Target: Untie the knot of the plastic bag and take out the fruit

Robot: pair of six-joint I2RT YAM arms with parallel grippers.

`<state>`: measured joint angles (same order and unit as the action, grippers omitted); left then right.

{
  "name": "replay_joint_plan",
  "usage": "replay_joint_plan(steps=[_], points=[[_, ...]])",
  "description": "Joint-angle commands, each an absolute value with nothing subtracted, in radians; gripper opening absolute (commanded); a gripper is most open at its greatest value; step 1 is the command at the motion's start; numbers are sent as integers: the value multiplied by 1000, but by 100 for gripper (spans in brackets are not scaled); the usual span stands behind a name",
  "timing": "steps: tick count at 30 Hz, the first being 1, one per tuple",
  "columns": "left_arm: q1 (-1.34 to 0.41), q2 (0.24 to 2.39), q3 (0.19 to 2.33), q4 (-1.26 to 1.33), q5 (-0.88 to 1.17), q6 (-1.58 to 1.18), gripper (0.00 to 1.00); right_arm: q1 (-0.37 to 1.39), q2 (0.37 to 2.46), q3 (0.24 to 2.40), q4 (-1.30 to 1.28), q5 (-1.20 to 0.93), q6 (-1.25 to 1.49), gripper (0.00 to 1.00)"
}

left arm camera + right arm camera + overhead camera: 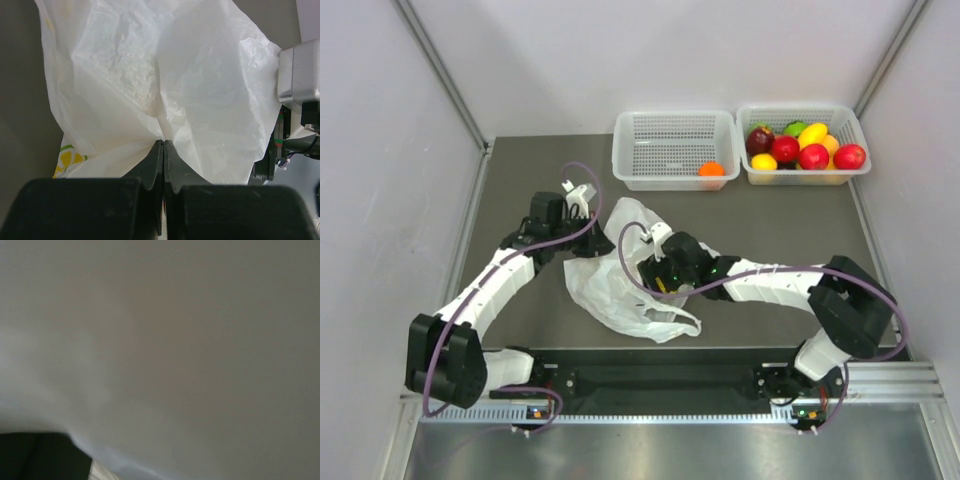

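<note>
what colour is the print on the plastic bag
The print is yellow and green on the white plastic bag; left wrist view.

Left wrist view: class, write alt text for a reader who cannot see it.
The left gripper, jaws shut, pinches a fold of the crinkly white plastic bag, which fills most of the frame. A yellow-green citrus print shows at lower left, beside the dark table.

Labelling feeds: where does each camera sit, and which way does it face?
Top: above, behind the bases, looking down at table, bag, left arm, right arm.
Left wrist: on left arm, looking along its shut pincer pinching the bag.
Right wrist: pale blur fills it; own body unclear.
Shared: top and left wrist show the bag.
</note>
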<state>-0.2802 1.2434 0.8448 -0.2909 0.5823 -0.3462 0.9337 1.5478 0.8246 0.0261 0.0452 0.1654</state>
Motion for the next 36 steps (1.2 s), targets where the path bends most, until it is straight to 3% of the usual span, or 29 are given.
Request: replay_joint_plan(steps=[1,10,11,18,32,36], points=[[-281,1249,842,-235,598,-333,0,902,1597,897,84,-63,124,67],[-279,1243,847,-247,571,-321,0,893,1550,904,9,-58,103,11],[-279,1241,847,-248,562,-324,0,894,1534,894,3,-40,113,0],[-278,1232,844,-238,451,-357,0,893,1297,851,-161,121,205,0],[-255,1209,839,-196,285,-434,0,894,1023,905,-733,113,233,0],[-247,1210,847,-198,284,-437,0,893,974,957,-796,123,267,0]])
